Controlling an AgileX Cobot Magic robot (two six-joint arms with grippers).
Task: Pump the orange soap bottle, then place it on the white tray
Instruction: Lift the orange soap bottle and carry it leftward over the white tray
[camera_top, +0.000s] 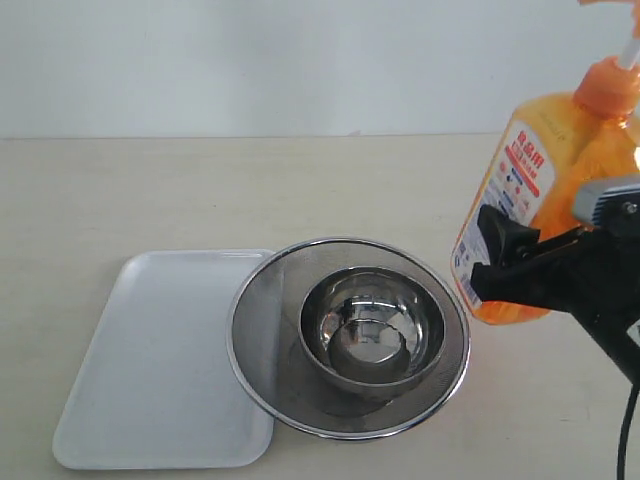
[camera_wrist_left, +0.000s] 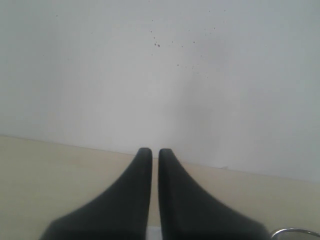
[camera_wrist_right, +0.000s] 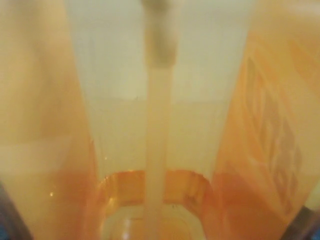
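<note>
Pretty bare setup here: a pale beige table (camera_top: 150, 190) with a smooth, matte-looking top, running straight back to a plain white wall (camera_top: 250, 60). The two meet in one clean horizontal line. The lighting is soft and even, so shadows on the table are faint. In the left wrist view the wall shows a loose scatter of tiny dark specks (camera_wrist_left: 157, 45), and part of it looks slightly greyer.

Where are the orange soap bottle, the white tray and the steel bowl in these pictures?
orange soap bottle (camera_top: 565, 165): exterior view, on the orange body beside the label.
white tray (camera_top: 150, 360): exterior view, on the bare flat floor.
steel bowl (camera_top: 325, 335): exterior view, on the inner wall.
</note>
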